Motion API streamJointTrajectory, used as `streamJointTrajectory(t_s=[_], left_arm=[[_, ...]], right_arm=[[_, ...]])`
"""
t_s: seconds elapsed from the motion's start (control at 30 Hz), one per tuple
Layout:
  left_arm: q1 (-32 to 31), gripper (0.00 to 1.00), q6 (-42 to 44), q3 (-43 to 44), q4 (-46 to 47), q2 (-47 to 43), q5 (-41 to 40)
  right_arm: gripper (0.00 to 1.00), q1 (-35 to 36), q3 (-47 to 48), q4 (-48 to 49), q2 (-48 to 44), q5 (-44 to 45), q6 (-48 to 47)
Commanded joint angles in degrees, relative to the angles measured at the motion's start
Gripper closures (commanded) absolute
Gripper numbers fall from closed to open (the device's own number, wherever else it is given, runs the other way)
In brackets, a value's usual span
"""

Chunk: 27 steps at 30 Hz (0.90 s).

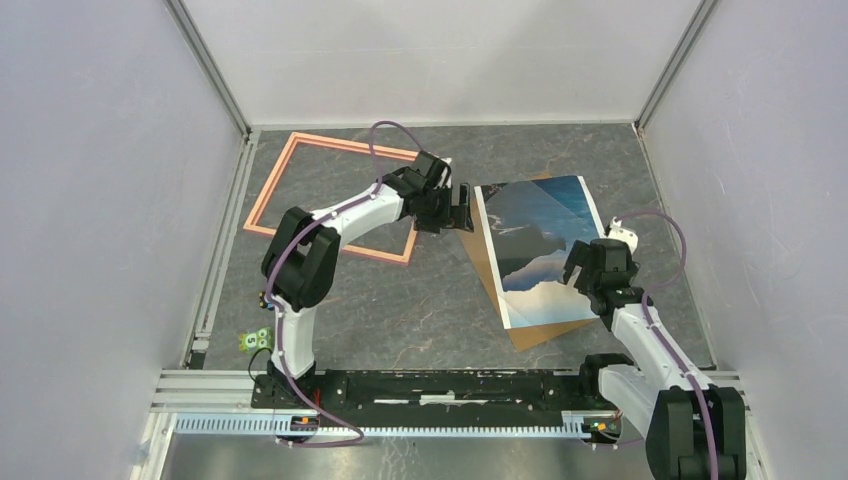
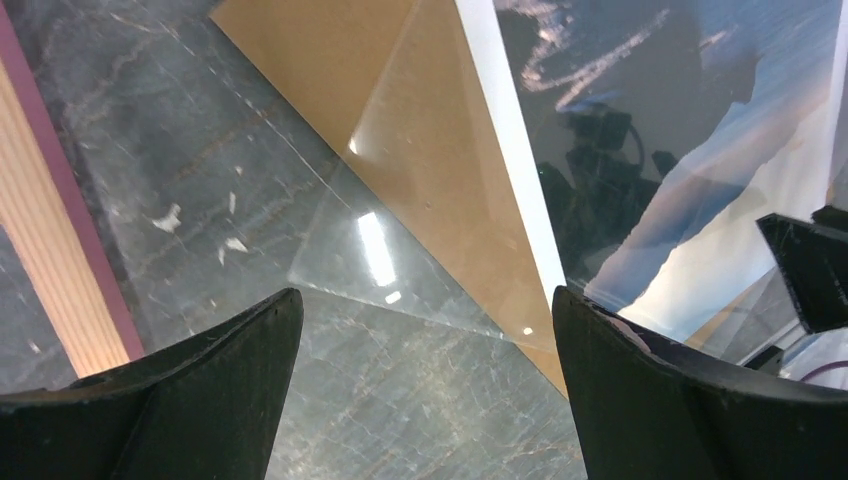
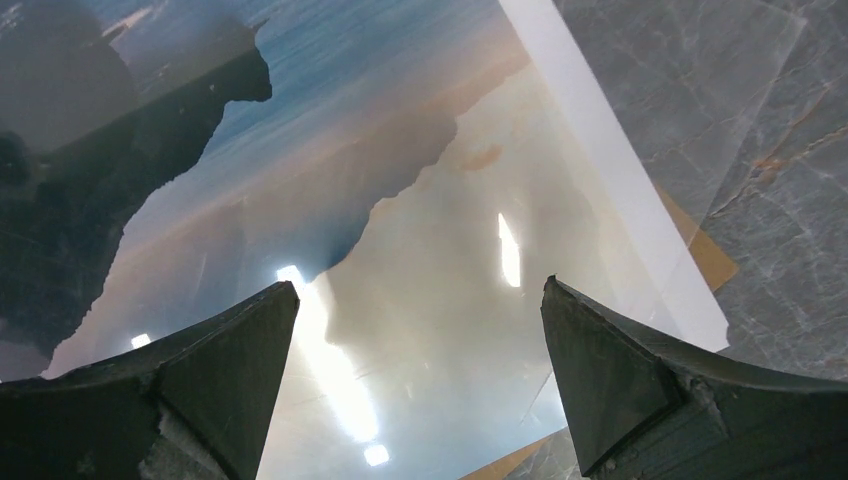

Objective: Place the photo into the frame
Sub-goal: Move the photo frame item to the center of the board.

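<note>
Bolted to the black rail (image 1: 440,385) at the near edge of a grey marbled surface (image 1: 400,300), two white-and-black arms reach out over the loose parts of a picture set. The left arm's fingers (image 2: 200,400) stand wide apart and grip nothing, poised just beside the far-left corner of the photo (image 1: 540,250). The right arm's fingers (image 3: 200,400), equally spread and empty, hang above the print's pale near-right portion. The photo, a glossy view of dark mountains, blue water and pale sky, lies face up right of centre. It sits skewed atop a brown backing board (image 1: 485,272) whose corners poke out at its left and near sides. A clear sheet (image 2: 350,250) overlaps board and surface by the left fingers. The frame (image 1: 268,185), salmon-pink with marble showing through its opening, lies flat at far left, apart from the photo, its right corner hidden beneath the left arm.
</note>
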Motion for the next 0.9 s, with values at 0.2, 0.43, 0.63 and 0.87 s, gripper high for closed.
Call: streamJointTrajectory(t_s=[0.2, 0.43, 0.63, 0.87], left_arm=[[4.9, 0.0, -0.4, 6.22, 2.08, 7.6, 10.55], [5.13, 0.0, -2.08, 5.26, 3.98, 9.58, 14.63], [5.72, 0.01, -5.51, 2.19, 6.72, 9.06, 20.5], [8.06, 0.04, -14.55, -5.19, 18.9, 7.49, 27.69]], right_arm=[[0.02, -1.32, -2.15, 4.31, 2.37, -4.26, -0.16], [0.02, -1.53, -2.87, 5.63, 3.82, -5.5, -0.36], [0.02, -1.66, -3.23, 5.52, 3.87, -6.55, -0.51], [0.02, -1.67, -3.5, 6.1, 3.55, -6.97, -0.86]])
